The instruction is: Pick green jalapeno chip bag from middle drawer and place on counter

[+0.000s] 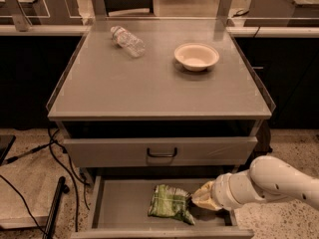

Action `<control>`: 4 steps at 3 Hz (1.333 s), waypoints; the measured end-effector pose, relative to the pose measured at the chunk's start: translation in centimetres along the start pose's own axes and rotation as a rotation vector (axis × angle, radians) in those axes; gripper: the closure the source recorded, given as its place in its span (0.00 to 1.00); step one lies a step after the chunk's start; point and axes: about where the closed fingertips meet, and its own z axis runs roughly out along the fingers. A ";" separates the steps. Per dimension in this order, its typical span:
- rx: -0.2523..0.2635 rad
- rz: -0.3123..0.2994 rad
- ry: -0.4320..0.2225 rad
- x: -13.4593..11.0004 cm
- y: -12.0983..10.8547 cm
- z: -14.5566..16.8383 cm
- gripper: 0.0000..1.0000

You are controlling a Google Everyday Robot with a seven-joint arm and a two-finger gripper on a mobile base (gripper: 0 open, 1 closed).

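Observation:
The green jalapeno chip bag point(170, 203) lies flat on the floor of the open middle drawer point(119, 210), near its middle. My gripper point(196, 201) reaches in from the right, low inside the drawer, with its tip right at the bag's right edge. The white arm point(271, 183) comes in from the lower right. The counter point(149, 83) is the wide grey surface above the drawers.
A clear plastic bottle point(128, 41) lies on its side at the counter's back left. A white bowl point(196, 56) stands at the back right. A shut drawer panel with a black bar handle point(161, 154) sits just above the open drawer. Cables point(35, 153) run across the floor at left.

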 end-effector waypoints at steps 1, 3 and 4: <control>0.000 0.000 0.000 0.0 0.0 0.0 1.00; 0.041 -0.061 -0.014 0.2 -0.5 2.0 0.81; 0.052 -0.090 -0.021 0.2 -1.1 3.4 0.56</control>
